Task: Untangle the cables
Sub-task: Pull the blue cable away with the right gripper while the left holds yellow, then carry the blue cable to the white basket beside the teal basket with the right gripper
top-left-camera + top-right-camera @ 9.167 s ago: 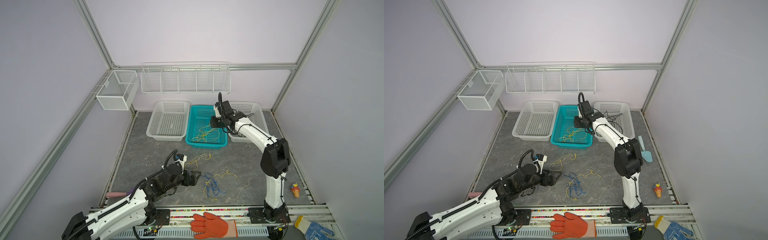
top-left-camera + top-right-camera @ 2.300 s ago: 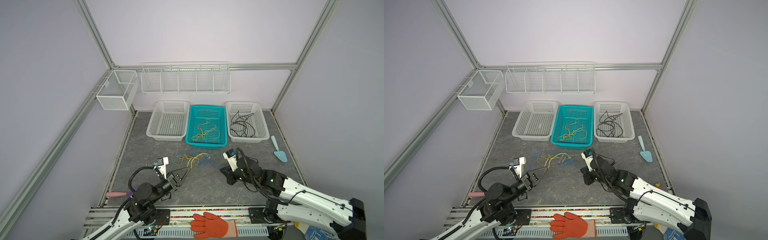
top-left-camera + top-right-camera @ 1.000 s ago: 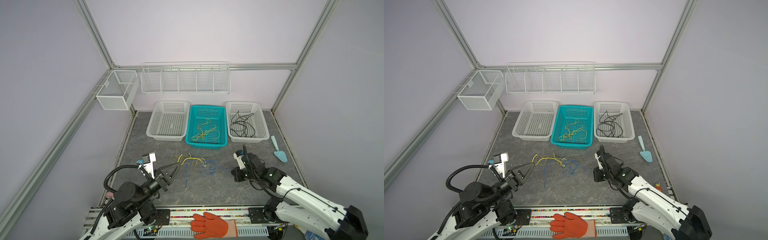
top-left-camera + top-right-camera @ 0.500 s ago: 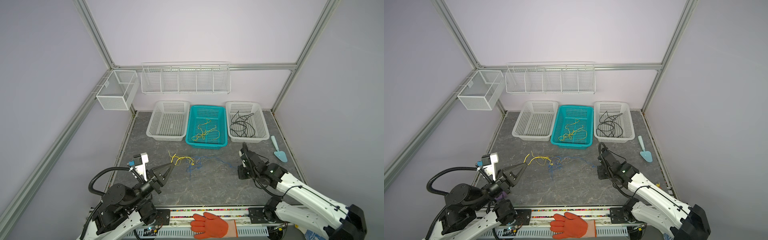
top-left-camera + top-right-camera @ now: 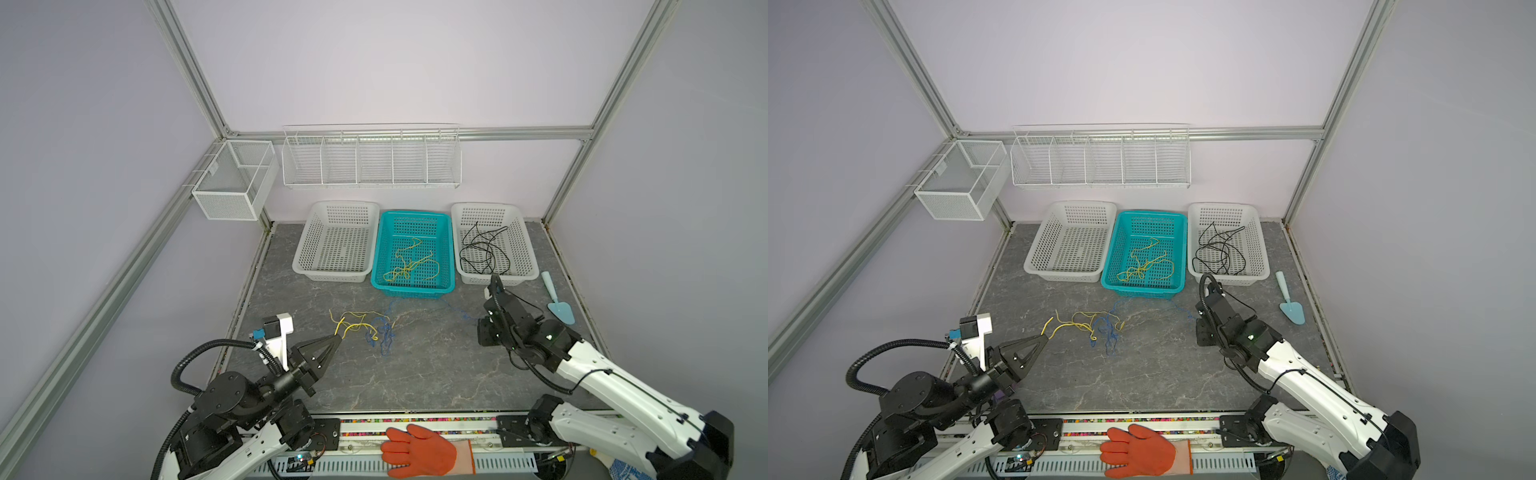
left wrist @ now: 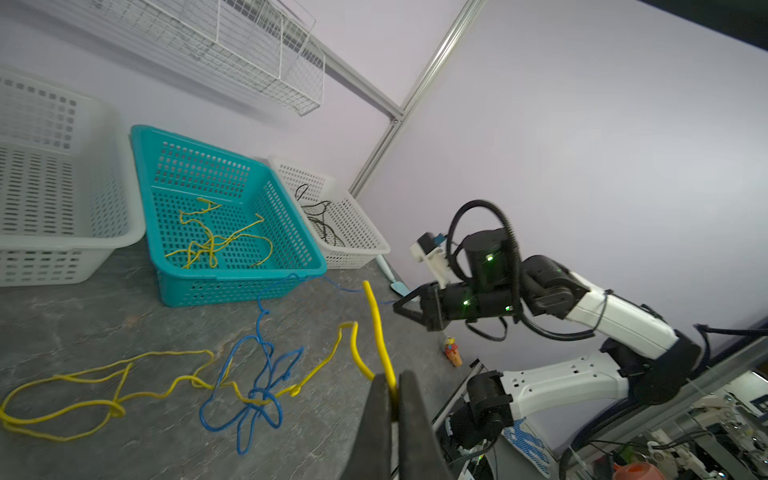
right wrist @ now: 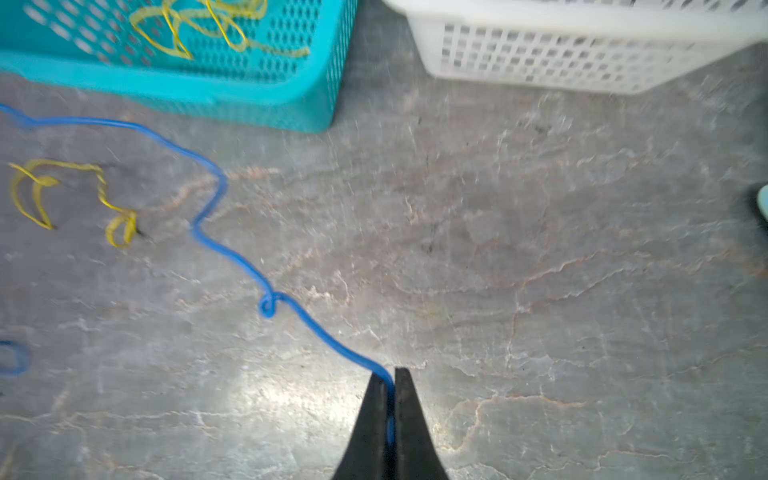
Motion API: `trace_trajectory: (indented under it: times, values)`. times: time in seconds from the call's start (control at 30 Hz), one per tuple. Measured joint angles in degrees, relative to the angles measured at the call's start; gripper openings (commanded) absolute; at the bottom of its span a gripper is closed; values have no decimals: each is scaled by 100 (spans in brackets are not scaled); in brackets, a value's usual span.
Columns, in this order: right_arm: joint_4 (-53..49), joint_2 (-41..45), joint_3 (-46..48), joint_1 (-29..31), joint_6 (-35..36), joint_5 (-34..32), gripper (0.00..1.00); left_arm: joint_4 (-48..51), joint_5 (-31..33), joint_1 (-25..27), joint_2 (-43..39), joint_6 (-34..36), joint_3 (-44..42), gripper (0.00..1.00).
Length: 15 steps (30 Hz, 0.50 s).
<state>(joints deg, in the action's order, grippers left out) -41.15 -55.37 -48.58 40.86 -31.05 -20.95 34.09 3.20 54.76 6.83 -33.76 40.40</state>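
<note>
A yellow cable (image 5: 353, 326) (image 5: 1075, 322) and a blue cable (image 5: 384, 332) (image 5: 1108, 332) lie knotted together mid-table, in front of the teal basket (image 5: 411, 291). My left gripper (image 5: 338, 336) (image 5: 1045, 337) (image 6: 394, 376) is shut on one end of the yellow cable (image 6: 376, 316), just left of the knot. My right gripper (image 5: 478, 323) (image 5: 1198, 322) (image 7: 390, 374) is shut on the far end of the blue cable (image 7: 232, 254), which runs slack across the table to the tangle (image 6: 259, 316). Another yellow cable (image 5: 409, 266) lies in the teal basket, and black cables (image 5: 484, 253) in the right white basket.
An empty white basket (image 5: 336, 245) stands left of the teal one. A teal trowel (image 5: 557, 299) lies by the right edge, with a small toy figure (image 6: 453, 351) near the front right. An orange glove (image 5: 419, 453) rests on the front rail. Wire racks (image 5: 370, 158) hang on the back wall.
My left gripper has drawn the yellow cable leftward and my right gripper has carried the blue end to the right and back. The tangle has shifted left and the blue cable is strung out.
</note>
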Motion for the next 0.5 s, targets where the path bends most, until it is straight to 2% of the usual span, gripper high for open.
trace_trajectory:
  times: [0.23,0.5]
  values:
    - [-94,-621,-1067,0,151,-428,6,365,144,0,437,155,26,0]
    - [-122,-2192,-2675,57,509,-890,6,990,240,0,1130,658,769,0]
